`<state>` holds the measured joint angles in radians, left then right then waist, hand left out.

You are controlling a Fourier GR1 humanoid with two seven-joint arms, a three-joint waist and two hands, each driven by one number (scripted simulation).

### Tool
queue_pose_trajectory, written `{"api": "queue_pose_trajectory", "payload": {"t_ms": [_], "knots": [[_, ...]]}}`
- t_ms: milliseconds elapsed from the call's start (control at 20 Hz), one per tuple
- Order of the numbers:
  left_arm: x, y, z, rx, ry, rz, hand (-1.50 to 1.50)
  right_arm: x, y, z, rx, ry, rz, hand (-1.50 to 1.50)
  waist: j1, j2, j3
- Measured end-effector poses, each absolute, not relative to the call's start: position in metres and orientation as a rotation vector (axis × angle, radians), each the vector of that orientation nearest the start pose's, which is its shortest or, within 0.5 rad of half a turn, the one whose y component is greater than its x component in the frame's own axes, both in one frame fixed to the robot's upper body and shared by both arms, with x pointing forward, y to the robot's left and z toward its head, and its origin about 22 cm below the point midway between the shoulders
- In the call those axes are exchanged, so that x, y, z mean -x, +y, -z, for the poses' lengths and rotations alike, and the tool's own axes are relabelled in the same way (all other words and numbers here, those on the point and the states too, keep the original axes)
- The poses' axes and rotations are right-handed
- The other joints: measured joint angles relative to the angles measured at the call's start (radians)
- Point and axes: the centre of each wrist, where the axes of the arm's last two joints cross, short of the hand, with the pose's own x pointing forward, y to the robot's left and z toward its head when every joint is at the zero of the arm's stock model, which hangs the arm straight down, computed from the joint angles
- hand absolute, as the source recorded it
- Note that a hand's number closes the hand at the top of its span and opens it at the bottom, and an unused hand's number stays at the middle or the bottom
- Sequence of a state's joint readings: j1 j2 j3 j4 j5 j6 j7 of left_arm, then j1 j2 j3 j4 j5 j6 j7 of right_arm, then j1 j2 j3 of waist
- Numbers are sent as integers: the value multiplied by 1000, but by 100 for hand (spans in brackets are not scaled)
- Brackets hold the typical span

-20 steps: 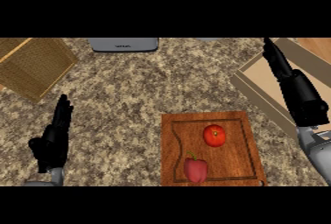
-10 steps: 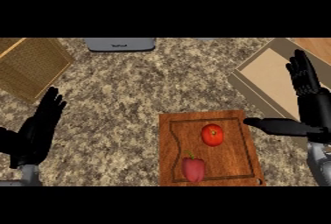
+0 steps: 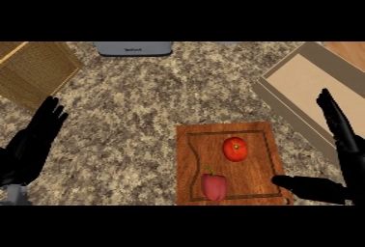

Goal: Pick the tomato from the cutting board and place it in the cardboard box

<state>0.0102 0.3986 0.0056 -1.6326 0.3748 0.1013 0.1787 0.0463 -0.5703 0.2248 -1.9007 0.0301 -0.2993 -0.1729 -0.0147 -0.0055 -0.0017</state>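
At the far left a tan woven basket with a fine mesh texture stands at an angle on the speckled granite counter. Below it the left hand, matte black, shows at the view's left edge, resting with straight fingers spread and pointing up, holding nothing. At the top edge sits a smooth grey rounded appliance, only partly in view. Right of centre lies the cutting board, a rectangle of reddish-brown wood with a groove running round inside its rim. On its upper right part rests the tomato, round, glossy and red, untouched by either hand. Lower on the board lies a dull red bell pepper with a green stem. The right hand is spread wide beside the board's right edge, thumb stretched over the board's lower right corner, fingers straight, gripping nothing. Behind it stands the cardboard box, open, with flat pale-brown walls.
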Motion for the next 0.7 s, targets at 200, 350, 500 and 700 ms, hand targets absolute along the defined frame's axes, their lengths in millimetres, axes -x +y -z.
{"api": "queue_pose_trajectory", "payload": {"t_ms": [200, 350, 500, 700], "knots": [[-238, 316, -45, -69, -1441, -49, 0, -211, -284, -105, 526, -1789, -752, -150, 7, 1, -4], [-242, 319, -50, -67, -1439, -44, 0, -209, -279, -120, 605, -1634, -910, -150, 16, 3, -5], [-241, 319, -51, -53, -1441, -33, 0, -211, -266, -138, 660, -1482, -1016, -150, 30, 4, -5], [-247, 319, -52, -50, -1450, -25, 0, -217, -238, -146, 673, -1310, -1097, -150, 39, 8, -3]]}}
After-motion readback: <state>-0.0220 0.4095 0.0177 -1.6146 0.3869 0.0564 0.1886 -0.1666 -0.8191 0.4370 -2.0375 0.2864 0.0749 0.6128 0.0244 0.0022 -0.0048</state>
